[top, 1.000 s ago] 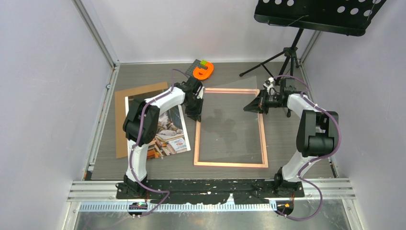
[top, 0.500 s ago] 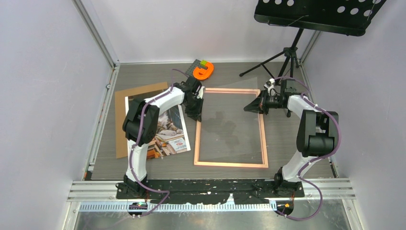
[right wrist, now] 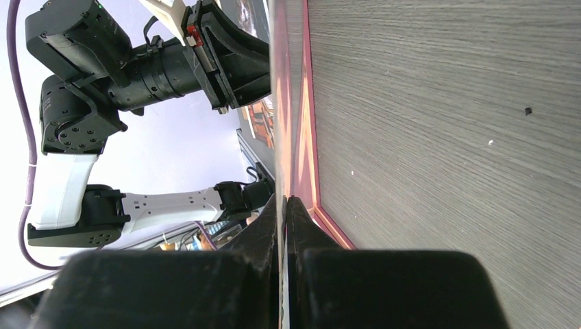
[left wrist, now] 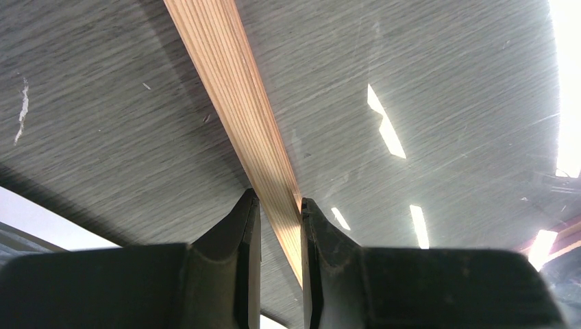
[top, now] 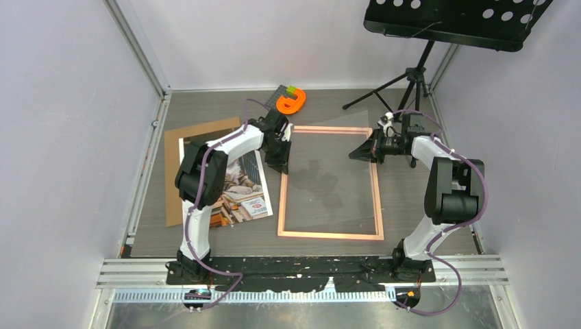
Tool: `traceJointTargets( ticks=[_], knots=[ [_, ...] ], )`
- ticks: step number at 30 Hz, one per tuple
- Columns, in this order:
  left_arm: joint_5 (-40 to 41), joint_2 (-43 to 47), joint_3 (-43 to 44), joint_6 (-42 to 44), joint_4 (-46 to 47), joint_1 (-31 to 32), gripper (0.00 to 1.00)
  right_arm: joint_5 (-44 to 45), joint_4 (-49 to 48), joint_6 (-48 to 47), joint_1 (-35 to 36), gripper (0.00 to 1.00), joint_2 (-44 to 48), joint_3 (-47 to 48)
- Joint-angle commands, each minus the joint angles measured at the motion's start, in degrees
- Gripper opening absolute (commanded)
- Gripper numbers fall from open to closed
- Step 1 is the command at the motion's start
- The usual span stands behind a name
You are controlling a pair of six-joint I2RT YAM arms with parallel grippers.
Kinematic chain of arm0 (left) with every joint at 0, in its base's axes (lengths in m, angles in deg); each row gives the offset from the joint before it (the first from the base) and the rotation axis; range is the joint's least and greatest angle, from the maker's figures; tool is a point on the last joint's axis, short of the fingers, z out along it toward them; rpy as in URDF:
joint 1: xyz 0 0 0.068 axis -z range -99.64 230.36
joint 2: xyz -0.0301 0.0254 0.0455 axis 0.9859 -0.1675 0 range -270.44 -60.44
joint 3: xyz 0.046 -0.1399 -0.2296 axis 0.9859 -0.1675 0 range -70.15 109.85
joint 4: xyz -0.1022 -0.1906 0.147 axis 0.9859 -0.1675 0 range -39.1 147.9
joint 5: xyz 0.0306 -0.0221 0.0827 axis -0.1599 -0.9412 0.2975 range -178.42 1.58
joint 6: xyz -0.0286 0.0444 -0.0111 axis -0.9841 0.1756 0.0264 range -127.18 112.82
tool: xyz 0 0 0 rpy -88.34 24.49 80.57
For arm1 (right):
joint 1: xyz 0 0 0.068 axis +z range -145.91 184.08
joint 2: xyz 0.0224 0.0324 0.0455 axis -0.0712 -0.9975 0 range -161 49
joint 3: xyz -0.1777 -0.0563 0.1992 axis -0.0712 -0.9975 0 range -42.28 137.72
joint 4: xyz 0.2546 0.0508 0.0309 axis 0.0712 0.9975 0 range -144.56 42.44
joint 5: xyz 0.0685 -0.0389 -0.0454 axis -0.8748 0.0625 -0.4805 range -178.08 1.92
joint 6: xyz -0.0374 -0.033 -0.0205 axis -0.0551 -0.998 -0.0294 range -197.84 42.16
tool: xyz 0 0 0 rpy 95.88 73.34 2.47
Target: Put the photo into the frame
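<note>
The frame (top: 329, 235) lay flat mid-bench. The left pincer (top: 279, 164) was closed to a narrow gap on its left rail, which filled the space between the fingers (left wrist: 246, 226). The right pincer (top: 356, 154) was pinched nearly closed on the thin edge of the clear pane (right wrist: 279, 103), just inside the right rail. The photo (top: 243, 195) rested toward the bench's left edge on a brown backing board (top: 175, 171), partly under the left arm.
</note>
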Motion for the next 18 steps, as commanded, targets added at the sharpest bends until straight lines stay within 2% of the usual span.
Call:
traceJointTargets(
  ticks=[1,6,18],
  knots=[
    [-3.2,1.7,-0.4,2.6,5.5,0.9,0.05,-2.5,1.7,-0.9,0.8,0.06,0.9,0.7],
    [-2.8,1.7,-0.4,2.8,5.5,0.9,0.09,-2.4,5.1,-3.8,0.8,0.06,-0.2,2.2],
    [-2.0,1.6,-0.2,2.9,5.2,0.9,0.28,-1.7,13.2,-10.2,0.5,0.06,-2.1,7.0]
  ],
)
